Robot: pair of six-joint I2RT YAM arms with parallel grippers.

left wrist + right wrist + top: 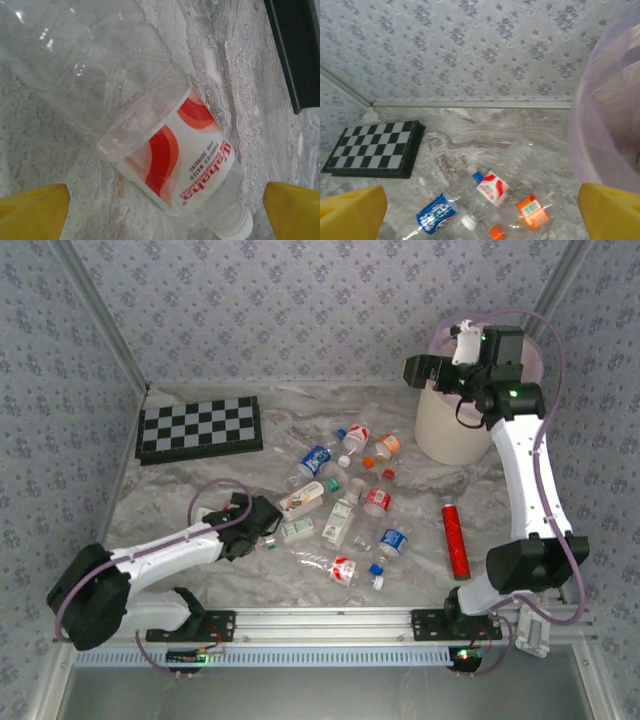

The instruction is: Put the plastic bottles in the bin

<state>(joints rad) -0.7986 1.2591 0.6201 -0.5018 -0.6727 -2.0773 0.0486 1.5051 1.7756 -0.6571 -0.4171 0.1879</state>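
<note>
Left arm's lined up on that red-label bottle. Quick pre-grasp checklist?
1. Left gripper open: ok.
2. Red-label bottle lying between its jaws, ungripped: ok.
3. Jaws low enough to close around it: cannot tell.
4. Right gripper open and empty: ok.
5. Bin upright, pink liner over its rim: ok.
6. Bin mouth free of the right arm: not ok, the arm hangs over it.

My right gripper (415,370) up at bin (450,430) rim, jaws wide; left gripper (268,527) low, well apart from bin, wide.
</note>
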